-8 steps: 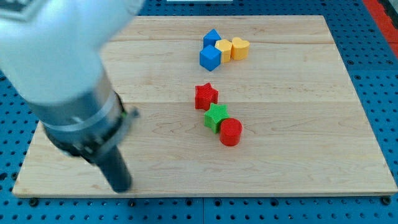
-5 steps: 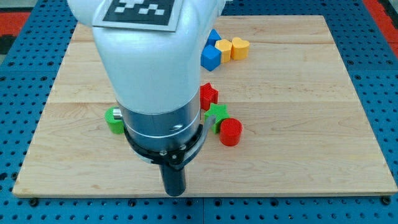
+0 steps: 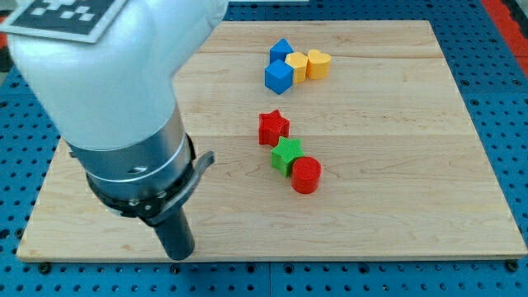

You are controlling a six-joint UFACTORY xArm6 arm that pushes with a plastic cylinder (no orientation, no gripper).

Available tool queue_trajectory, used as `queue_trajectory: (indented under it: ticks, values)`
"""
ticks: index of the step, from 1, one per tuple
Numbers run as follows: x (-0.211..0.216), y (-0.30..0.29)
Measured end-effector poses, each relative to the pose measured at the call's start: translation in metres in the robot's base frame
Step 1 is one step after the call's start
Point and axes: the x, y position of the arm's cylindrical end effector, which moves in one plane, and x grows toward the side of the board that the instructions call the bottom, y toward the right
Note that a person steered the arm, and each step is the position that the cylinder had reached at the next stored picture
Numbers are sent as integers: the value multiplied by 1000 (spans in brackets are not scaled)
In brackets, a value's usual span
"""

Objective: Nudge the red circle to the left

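Here, in the camera view, a pale wooden board (image 3: 388, 190) lies on a blue perforated table (image 3: 503, 99); the board is flat, with no bins or trays on it. Near the view's top, two blue blocks (image 3: 279, 69) sit touching a yellow block (image 3: 297, 66) and a yellow heart-like block (image 3: 318, 63). Toward the middle stands a red star (image 3: 273, 128), and just below it a green star (image 3: 286, 155) touches the red circle (image 3: 306, 175), which lies at the star's lower right. Open board stretches to the view's right of the red circle, and also to its left, between it and the arm. The arm ends in a dark rod with no claw, so nothing opens or grips; my tip (image 3: 178, 255) rests near the board's bottom edge, at the view's lower left, well apart from every block and touching none.
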Motion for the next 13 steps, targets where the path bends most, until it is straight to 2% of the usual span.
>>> queue_trajectory:
  ticks: [3,4,5,7,8,9,10,11,13]
  values:
    - [0,-30]
    - [0,3]
    - [0,74]
    - [-1,120]
    - [-2,194]
    - [-24,260]
    - [-88,245]
    - [-101,221]
    - [-57,139]
